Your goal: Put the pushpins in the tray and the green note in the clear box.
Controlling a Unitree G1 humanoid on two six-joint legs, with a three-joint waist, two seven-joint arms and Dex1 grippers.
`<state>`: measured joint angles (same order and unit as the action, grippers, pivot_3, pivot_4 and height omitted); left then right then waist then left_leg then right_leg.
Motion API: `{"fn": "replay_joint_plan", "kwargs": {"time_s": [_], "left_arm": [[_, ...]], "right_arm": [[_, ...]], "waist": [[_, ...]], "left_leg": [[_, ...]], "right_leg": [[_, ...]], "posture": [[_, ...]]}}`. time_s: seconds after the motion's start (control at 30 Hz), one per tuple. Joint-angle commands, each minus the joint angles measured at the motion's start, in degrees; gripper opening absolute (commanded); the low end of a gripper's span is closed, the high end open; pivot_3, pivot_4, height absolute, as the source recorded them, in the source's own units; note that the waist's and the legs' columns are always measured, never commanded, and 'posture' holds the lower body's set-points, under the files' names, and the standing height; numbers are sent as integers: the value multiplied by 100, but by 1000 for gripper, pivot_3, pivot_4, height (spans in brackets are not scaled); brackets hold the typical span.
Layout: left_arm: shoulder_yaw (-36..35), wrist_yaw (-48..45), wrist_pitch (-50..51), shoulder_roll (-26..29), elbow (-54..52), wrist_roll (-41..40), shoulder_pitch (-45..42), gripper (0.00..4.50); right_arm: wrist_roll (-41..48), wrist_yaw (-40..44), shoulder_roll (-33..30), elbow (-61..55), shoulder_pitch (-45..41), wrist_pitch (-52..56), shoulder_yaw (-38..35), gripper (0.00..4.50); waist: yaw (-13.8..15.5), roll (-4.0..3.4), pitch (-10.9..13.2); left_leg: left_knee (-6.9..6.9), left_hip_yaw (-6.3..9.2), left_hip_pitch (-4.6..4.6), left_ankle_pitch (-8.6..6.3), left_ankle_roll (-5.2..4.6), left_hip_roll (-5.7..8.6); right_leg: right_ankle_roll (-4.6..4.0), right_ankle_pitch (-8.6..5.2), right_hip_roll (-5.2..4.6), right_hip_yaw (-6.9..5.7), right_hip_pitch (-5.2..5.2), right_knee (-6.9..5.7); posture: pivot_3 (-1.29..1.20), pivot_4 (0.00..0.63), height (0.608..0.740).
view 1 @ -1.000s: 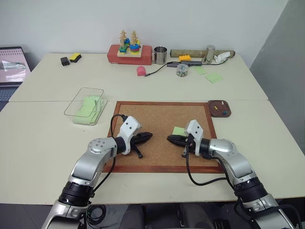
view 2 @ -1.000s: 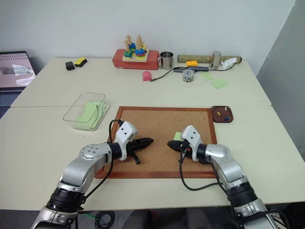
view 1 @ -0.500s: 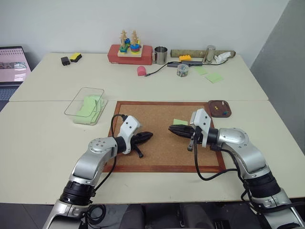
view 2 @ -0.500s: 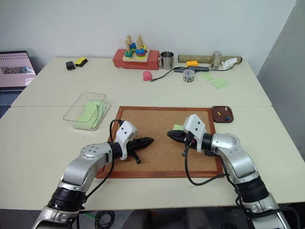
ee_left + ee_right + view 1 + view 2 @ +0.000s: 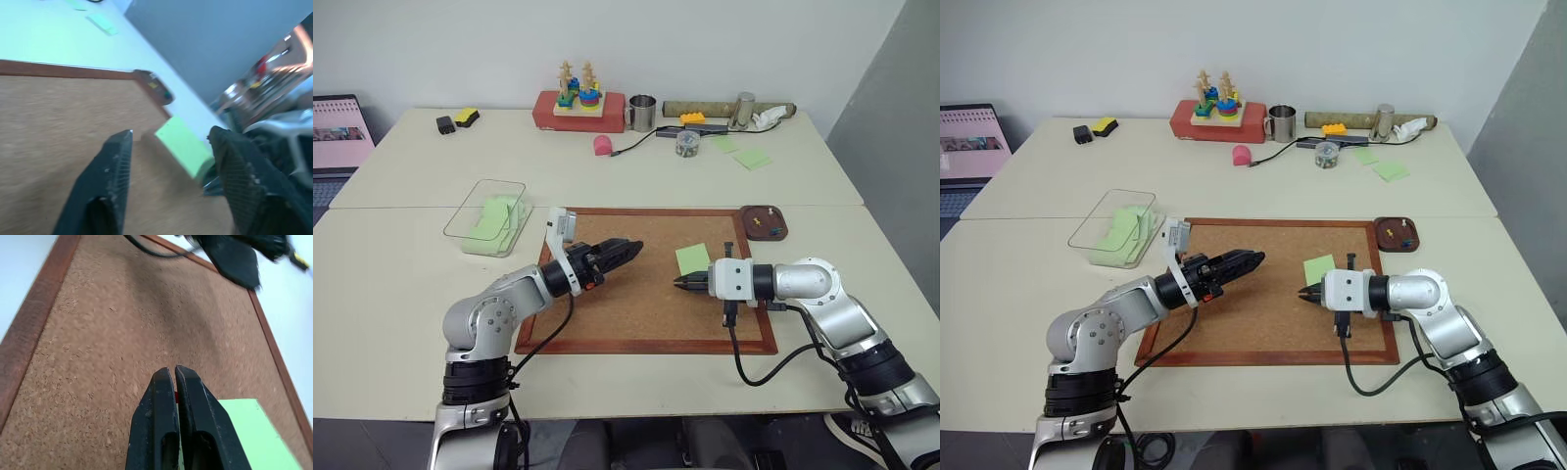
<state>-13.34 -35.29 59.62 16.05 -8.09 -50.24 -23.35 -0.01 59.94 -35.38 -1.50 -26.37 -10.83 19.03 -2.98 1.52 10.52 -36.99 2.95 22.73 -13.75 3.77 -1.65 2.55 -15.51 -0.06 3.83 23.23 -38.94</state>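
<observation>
The green note (image 5: 693,258) stands tilted over the right part of the cork board (image 5: 626,304), its lower edge at the tips of my right gripper (image 5: 679,284). That gripper is shut, and a red speck like a pushpin head (image 5: 174,394) shows between its fingertips. My left gripper (image 5: 629,247) hovers over the board's middle, pointing at the note, open with nothing between its fingers (image 5: 117,161). The small brown tray (image 5: 781,233) lies off the board's far right corner with coloured pins in it. The clear box (image 5: 499,183) sits to the board's left, holding green notes.
Along the table's far edge stand a red block with a stacking toy (image 5: 579,106), a metal cup (image 5: 642,113), a small jar (image 5: 686,143) and a pink object (image 5: 603,145). Loose green notes (image 5: 752,158) lie at the back right. A laptop (image 5: 337,132) sits at the far left.
My left gripper rose, rolled and opened, now pointing at the note. My right gripper rolled and drew back to the right; the note came up with it and shows more of its face.
</observation>
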Motion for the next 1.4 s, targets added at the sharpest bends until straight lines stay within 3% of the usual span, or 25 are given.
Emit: {"fn": "replay_joint_plan", "kwargs": {"time_s": [0.03, 0.17, 0.43, 0.67, 1.4], "left_arm": [[-273, 348, 283, -162, -250, -619, -60, 3688], [-250, 526, 412, -238, -342, -884, 34, 4461], [-324, 889, 673, -342, -260, -1563, -29, 4461], [-107, 940, 463, -340, -312, -1505, -3, 4461], [-91, 883, 240, -219, -312, -1607, 15, 690]], "right_arm": [[-114, -63, 84, -58, -254, -501, -38, 0], [-104, -145, 236, -150, -409, -684, -61, 0], [-32, -242, 585, -336, -623, -727, -19, 0], [-68, -286, 821, -324, -797, -823, 2, 0], [-28, -219, 840, -458, -786, -757, 110, 0]], "waist": [[7, 0, 0], [7, 0, 0], [39, 0, 0], [49, 0, 0], [65, 0, 0]], "left_leg": [[-1, 0, 0, 0, 0, 0], [-2, -1, -1, 0, 1, 2], [-2, 1, 0, 1, 2, 2], [-2, 1, 0, 1, 2, 3], [-1, 1, 0, 1, 2, 3]], "right_leg": [[-3, 2, 0, 1, 0, 0], [-20, 12, -1, 1, -1, -1], [-26, 15, -2, 0, -2, 1], [-27, 16, -2, 0, -2, 0], [-27, 16, -2, -1, -2, 1]], "posture": [[0, 150, 740], [0, 150, 740], [0, 150, 740], [0, 150, 740], [0, 150, 740]]}}
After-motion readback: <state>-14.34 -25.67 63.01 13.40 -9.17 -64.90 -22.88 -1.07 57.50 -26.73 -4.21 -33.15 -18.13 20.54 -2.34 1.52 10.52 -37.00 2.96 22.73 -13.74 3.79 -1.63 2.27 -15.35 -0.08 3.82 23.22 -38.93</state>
